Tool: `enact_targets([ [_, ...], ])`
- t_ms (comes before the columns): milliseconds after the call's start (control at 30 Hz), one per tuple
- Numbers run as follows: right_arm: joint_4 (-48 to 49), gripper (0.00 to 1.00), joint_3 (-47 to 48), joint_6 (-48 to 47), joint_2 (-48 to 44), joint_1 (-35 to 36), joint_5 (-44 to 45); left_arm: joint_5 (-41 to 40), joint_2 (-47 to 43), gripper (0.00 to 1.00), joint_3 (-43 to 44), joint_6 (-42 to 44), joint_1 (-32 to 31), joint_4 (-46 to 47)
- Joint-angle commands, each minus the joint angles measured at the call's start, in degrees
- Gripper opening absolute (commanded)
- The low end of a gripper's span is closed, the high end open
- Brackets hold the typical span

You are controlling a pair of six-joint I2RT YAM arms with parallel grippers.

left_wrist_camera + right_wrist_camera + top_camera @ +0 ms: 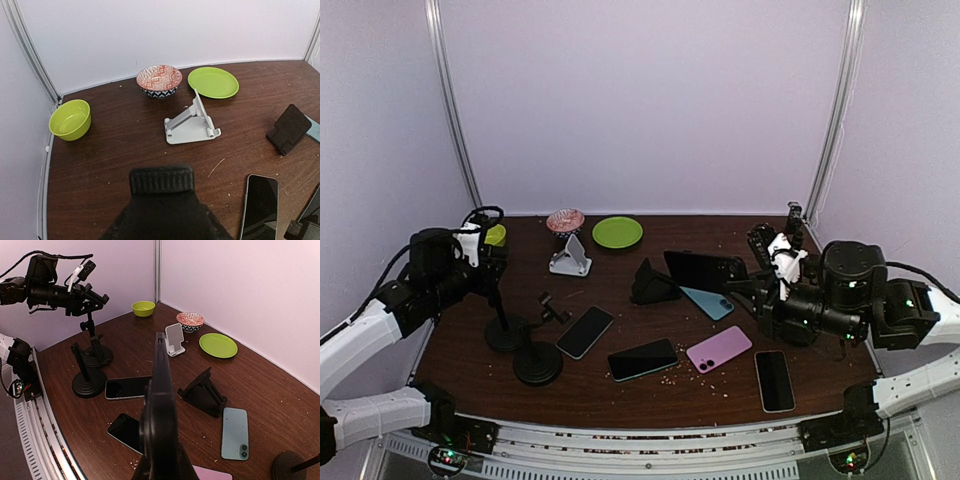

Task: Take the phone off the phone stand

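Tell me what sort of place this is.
Probably a robot test booth, not a home: plain white panels enclose a brown table, with loose phones like the pink phone and a white stand as props.

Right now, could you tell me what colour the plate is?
Lime green plate; clearest in the left wrist view.

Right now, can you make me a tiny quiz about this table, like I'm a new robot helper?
1. True or false: the green plate sits on top of the patterned bowl.
2. The folding stand beside that bowl is: A white, B red, C blue.
3. Fill in: the ___ arm's fingers pinch the dark phone that is off the table.
Key: 1 false, they sit side by side. 2 A. 3 right.
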Motion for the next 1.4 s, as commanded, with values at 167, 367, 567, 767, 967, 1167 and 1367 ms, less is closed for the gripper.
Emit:
enact_targets([
  [167,3.1,0.00,3.8,3.1,2.8,-2.4,-2.0,0.5,-1.8,0.62,5.0,-3.1,0.3,-6.5],
  [367,0.6,0.00,7.6,7.3,6.9,-8.8,-9.8,-3.4,-4.5,0.96,9.0,-4.2,0.2,-15.8],
  [567,-2.5,0.00,14.1,12.2,13.9,-16.3,-17.0,-6.6,-9.3,0.98,10.3,-5.9,0.2,-22.7],
  [767,-6.1,0.00,23.6,16.8,26.3,-19.0,-24.2,-6.4,-14.5,0.98,7.5,-8.8,0.3,-25.1],
  [967,-9.1,0.00,35.2,22.7,42.2,-19.3,-32.3,-6.1,-17.0,0.98,9.0,-9.9,0.3,-29.5],
  [1167,-10.4,0.00,46.4,28.3,55.9,-19.4,-38.1,-6.1,-18.8,0.98,7.9,-10.2,0.2,-28.3],
  [1367,-9.9,0.00,55.9,35.2,67.6,-19.4,-44.8,-6.0,-17.6,0.98,8.2,-9.3,0.2,-28.4],
])
